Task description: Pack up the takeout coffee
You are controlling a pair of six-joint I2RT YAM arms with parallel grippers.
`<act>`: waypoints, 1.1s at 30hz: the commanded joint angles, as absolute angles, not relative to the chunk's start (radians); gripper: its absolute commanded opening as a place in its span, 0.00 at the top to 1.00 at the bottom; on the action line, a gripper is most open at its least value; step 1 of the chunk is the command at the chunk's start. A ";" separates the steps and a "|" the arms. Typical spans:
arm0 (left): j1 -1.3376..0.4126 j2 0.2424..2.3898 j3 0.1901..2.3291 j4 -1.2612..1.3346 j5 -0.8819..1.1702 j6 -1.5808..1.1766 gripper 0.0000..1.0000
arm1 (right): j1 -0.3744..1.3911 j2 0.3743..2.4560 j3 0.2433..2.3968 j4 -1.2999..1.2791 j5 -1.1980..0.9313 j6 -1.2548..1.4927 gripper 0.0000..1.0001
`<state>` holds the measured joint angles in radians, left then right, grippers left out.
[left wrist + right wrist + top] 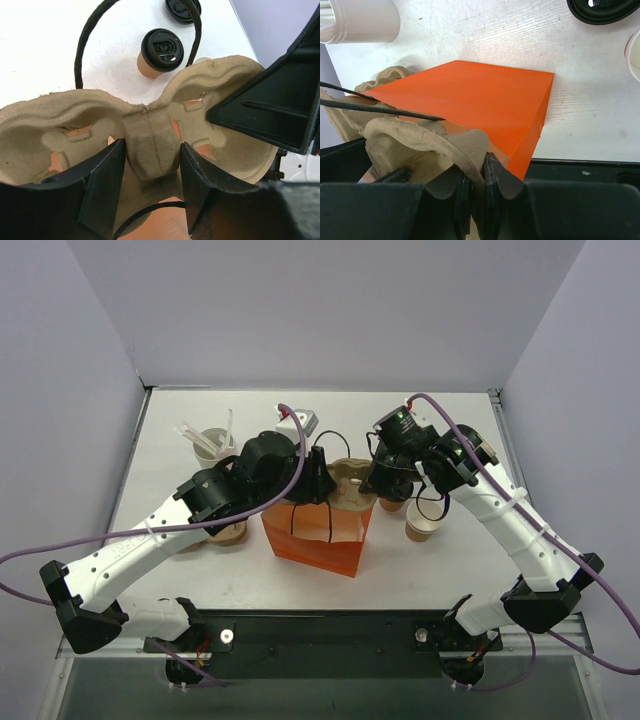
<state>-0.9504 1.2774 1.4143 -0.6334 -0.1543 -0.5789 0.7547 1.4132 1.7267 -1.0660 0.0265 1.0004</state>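
The takeout coffee [161, 50], a small tan cup with a black lid, stands on the table beyond the pulp cup carrier [60, 120]; from above it [392, 504] is mostly hidden under my right arm. The carrier [350, 490] sits in the mouth of the orange bag [320, 540]. My left gripper [152, 145] straddles the carrier's centre ridge, both fingers close against it. My right gripper [484, 162] is shut on the carrier's curled rim [420, 137], just above the bag [470, 95].
A tan cup with no lid [421, 526] stands right of the bag. A white cup of stirrers [212, 443] is at the back left. Another pulp cup [230, 532] carrier peeks from under my left arm. A second black lid [182, 9] lies beyond the coffee.
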 commanded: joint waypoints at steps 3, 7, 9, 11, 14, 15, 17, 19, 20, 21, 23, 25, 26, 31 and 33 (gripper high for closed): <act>-0.957 1.264 1.419 -0.627 -0.161 -0.552 0.48 | 0.770 1.367 1.707 -1.066 0.018 1.022 0.88; -0.956 1.258 1.424 -0.630 -0.150 -0.548 0.51 | 0.769 1.356 1.701 -1.065 0.023 1.025 0.81; -0.956 1.249 1.430 -0.638 -0.147 -0.542 0.52 | 0.769 1.347 1.700 -1.066 0.021 1.026 0.76; -0.956 1.241 1.434 -0.644 -0.146 -0.537 0.52 | 0.767 1.329 1.697 -1.065 0.031 1.032 0.73; -0.956 1.215 1.424 -0.655 -0.141 -0.525 0.53 | 0.764 1.298 1.683 -1.068 0.040 1.042 0.69; -0.957 1.210 1.420 -0.655 -0.141 -0.520 0.53 | 0.761 1.290 1.677 -1.069 0.041 1.043 0.68; -0.956 1.197 1.411 -0.658 -0.137 -0.517 0.53 | 0.759 1.261 1.651 -1.074 0.046 1.058 0.68; -0.954 1.192 1.405 -0.658 -0.124 -0.515 0.53 | 0.761 1.229 1.626 -1.074 0.049 1.069 0.68; -0.956 1.189 1.404 -0.661 -0.120 -0.514 0.53 | 0.761 1.218 1.606 -1.075 0.058 1.078 0.68; -0.956 1.189 1.404 -0.661 -0.109 -0.514 0.53 | 0.761 1.206 1.598 -1.072 0.063 1.083 0.68; -0.954 1.189 1.399 -0.663 -0.103 -0.514 0.53 | 0.762 1.178 1.583 -1.071 0.071 1.083 0.67; -0.954 1.189 1.396 -0.664 -0.092 -0.509 0.53 | 0.762 1.146 1.577 -1.065 0.081 1.081 0.68; -0.956 1.187 1.393 -0.664 -0.089 -0.506 0.53 | 0.764 1.134 1.560 -1.046 0.086 1.086 0.68; -0.953 1.183 1.384 -0.680 -0.089 -0.492 0.53 | 0.756 1.089 1.540 -0.988 0.080 1.068 0.65; -0.953 1.177 1.382 -0.687 -0.091 -0.483 0.53 | 0.755 1.088 1.548 -0.980 0.072 1.065 0.64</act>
<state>-0.9600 1.2114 1.3884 -0.6518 -0.0673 -0.5255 0.7647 1.1133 1.5414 -0.9730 0.0315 1.0794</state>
